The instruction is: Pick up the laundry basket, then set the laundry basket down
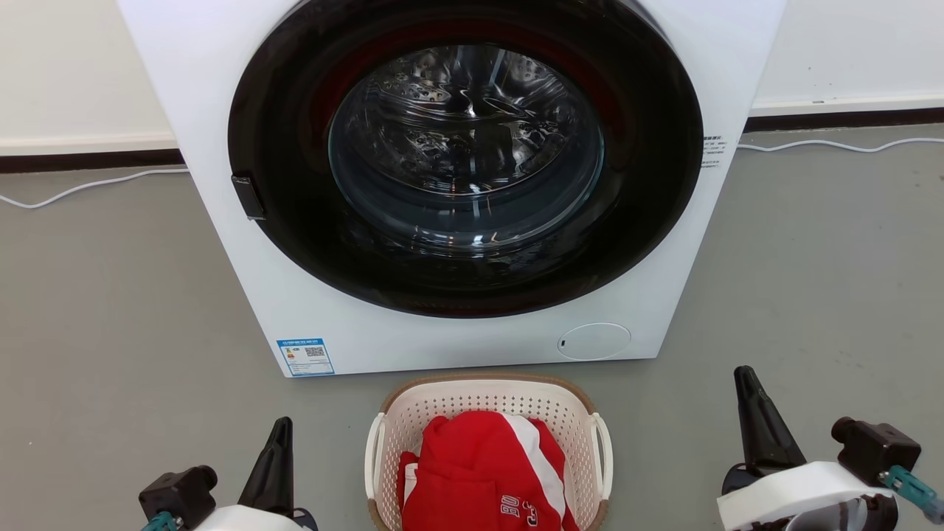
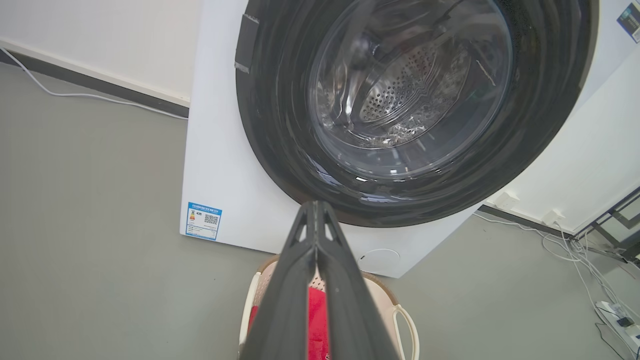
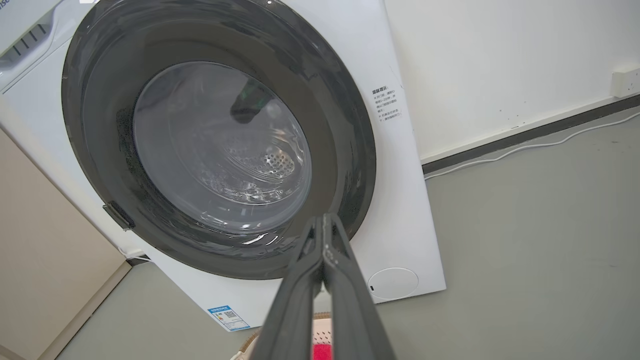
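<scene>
Between the two claws, low in the head view, the laundry basket (image 1: 479,402) stands on the grey floor (image 1: 110,310) with a red garment (image 1: 479,464) heaped inside. Its white loop handles face outward, one toward each claw: the left handle (image 1: 373,457) and the right handle (image 1: 606,451). The basket's near end is cut off by the picture edge, so its long axis cannot be judged.

The left claw (image 1: 282,428) lies nearer the basket. The right claw (image 1: 745,380) stands farther out to the side and reaches farther forward. Both are closed, fingers pressed flat together and holding nothing. Both are apart from the basket and point ahead, not inward at the handles. A lift by the handles would probably require each claw to part its fingers and swing inward.

Just beyond the basket rises the washing machine (image 1: 464,184), door shut.
</scene>
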You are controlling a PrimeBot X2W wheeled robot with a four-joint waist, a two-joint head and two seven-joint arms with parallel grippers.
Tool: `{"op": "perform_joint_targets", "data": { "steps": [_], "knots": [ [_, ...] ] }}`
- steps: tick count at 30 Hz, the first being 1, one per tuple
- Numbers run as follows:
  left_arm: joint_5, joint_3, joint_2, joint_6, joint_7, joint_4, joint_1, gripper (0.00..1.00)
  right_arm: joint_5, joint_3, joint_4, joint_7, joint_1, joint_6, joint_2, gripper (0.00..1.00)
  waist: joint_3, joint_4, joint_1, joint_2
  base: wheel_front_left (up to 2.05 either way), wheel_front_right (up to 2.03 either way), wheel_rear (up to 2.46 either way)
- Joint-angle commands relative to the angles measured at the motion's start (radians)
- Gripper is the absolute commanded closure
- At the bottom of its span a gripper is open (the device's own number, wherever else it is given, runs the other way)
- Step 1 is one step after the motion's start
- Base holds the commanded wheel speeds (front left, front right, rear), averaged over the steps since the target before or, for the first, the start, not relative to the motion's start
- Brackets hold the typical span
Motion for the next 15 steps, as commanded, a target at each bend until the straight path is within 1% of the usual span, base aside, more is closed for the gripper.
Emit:
{"op": "perform_joint_targets", "data": {
  "steps": [1,15],
  "knots": [
    [-0.024,0.011,0.004,-0.001,0.004,-0.027,-0.035,1.00,0.027,-0.009,-0.030,0.008,-0.032,0.001,-0.005,1.00,0.000,0.000,-0.0002,-0.0001,0.00,0.00,0.00],
    [-0.181,0.025,0.006,-0.002,0.048,-0.031,-0.048,1.00,0.183,-0.026,-0.033,0.050,-0.037,0.002,0.002,1.00,0.002,0.002,-0.0002,-0.0001,0.00,0.00,0.00]
  ]
}}
